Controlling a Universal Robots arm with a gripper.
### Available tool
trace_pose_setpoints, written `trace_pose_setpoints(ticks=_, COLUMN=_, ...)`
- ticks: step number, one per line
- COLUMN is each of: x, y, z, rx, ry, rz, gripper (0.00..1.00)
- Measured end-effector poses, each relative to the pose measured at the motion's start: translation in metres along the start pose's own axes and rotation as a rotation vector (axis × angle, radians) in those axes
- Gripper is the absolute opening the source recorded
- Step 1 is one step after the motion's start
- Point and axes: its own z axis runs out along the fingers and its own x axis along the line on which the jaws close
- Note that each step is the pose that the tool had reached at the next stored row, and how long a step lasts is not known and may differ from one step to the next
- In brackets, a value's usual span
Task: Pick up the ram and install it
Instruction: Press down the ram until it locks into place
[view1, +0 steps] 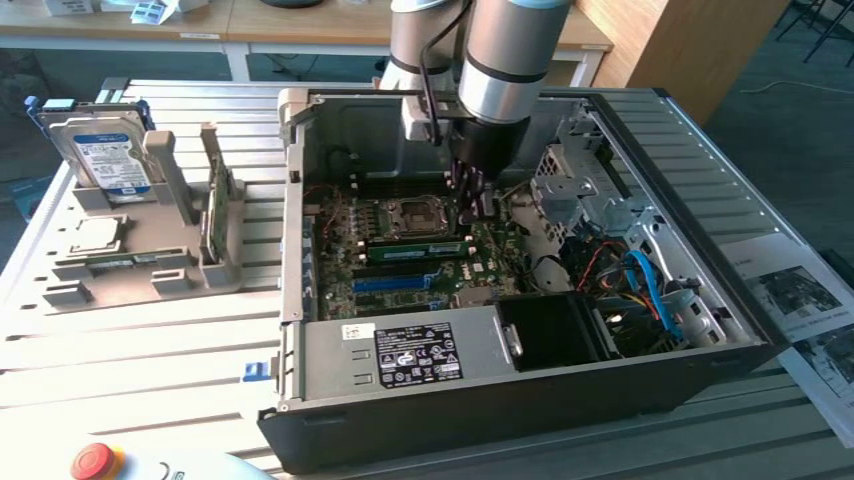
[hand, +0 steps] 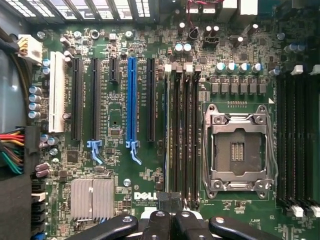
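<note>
Counter (view1: 120, 340): we see a pale slatted top carrying everything. Printed sheets (view1: 801, 300) lie at its 3 o'clock edge in the exterior view.
Computer case (view1: 667, 130): it is black, lies on its side with the cover off, and fills the middle of the counter.
Arm (view1: 514, 50): the grey tube comes down from 12 o'clock into the open case.
Motherboard (view1: 347, 270): we see a green board on the case floor, with a blue expansion slot (hand: 131, 105) among black ones.
Power supply (view1: 400, 350): this silver box with a dark label sits along the case's 6 o'clock wall.
Fixture (view1: 134, 265): this grey holder stands at 9 o'clock of the case, apart from it.
Hard drive (view1: 100, 150): it stands upright in the fixture's 11 o'clock corner with its blue-and-white label facing us.
The ram (view1: 414, 249): we see the green stick inside the case. It lies along the memory slots (hand: 182, 140), just at 6 o'clock of the processor socket (view1: 407, 215).
Second green board (view1: 212, 215): it stands on edge in the fixture's 3 o'clock slot.
Processor chip (view1: 96, 235): this small silver square lies flat on the fixture at 6 o'clock of the hard drive.
Jaws: the gripper (view1: 474, 215) hangs just over the ram's 3 o'clock end. In the wrist view the gripper (hand: 170, 202) is above the slot bank. The jaws are closed.
Red button (view1: 94, 460): it sits at the counter's 7 o'clock corner.
</note>
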Motion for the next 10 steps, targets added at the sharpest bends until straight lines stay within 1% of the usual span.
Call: trace_pose_setpoints(ticks=10, x=0.000, y=-0.0004, z=0.0121, rx=0.0000, ry=0.0000, rz=0.000, gripper=0.10)
